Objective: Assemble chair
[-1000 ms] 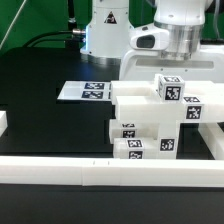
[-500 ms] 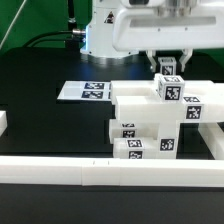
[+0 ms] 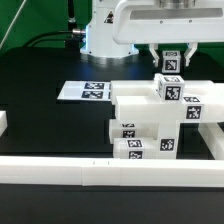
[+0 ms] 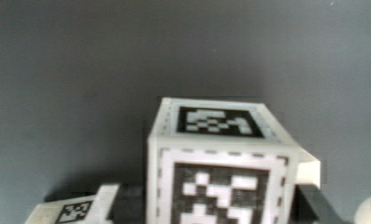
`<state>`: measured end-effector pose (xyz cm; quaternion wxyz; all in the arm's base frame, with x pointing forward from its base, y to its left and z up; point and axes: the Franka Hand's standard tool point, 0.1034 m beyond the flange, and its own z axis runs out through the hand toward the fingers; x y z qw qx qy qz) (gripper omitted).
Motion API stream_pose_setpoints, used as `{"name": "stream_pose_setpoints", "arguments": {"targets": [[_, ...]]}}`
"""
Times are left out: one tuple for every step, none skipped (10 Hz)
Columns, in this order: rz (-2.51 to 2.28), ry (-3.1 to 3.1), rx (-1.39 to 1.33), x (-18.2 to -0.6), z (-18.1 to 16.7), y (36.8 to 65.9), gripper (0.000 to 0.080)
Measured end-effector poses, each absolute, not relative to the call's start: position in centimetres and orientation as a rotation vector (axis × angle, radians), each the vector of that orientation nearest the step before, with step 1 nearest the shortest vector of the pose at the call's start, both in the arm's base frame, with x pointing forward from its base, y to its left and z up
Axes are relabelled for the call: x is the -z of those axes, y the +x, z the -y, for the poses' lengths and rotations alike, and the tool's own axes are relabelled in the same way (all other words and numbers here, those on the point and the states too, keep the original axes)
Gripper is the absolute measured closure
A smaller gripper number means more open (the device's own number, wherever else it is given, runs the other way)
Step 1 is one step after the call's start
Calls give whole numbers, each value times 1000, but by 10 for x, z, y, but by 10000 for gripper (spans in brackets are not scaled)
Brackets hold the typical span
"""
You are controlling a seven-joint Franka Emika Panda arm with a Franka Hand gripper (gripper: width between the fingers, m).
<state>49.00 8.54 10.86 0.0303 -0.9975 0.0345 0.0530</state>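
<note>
In the exterior view the pincer (image 3: 172, 58) pinches a small tagged cube (image 3: 171, 62) just above the half-built chair (image 3: 155, 118), which stands on the black surface (image 3: 50, 115) at that view's right, near the front rail (image 3: 60, 172). A good placement probably needs the cube square over its seat and lowered straight. In the wrist view the cube (image 4: 223, 165) sits in the lower middle of the frame; its tags are patterns, with no readable writing.

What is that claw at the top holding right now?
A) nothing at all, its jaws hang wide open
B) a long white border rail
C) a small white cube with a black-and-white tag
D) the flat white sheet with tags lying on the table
C: the gripper is closed around a small tagged cube, held above the stacked white chair parts; the marker board lies flat on the table.
</note>
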Motion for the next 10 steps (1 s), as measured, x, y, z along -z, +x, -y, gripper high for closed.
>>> {"name": "stream_pose_setpoints", "arguments": {"targets": [[1,-3081,-152,-115,-78,501,515],[49,-3073,-142,-130,-69,522,515],[101,-3068,-116,-141,-61,541,515],[107,-3067,-107,-146,-59,549,515],[107,-3067,-113,-143,-60,547,515],[107,-3068,-115,-143,-60,546,515],[162,-3084,-106,-141,-56,548,515],[236,-3116,-84,-139,-52,552,515],[269,-3128,-53,-139,-53,555,515],[308,-3138,-12,-138,-58,558,515]]}}
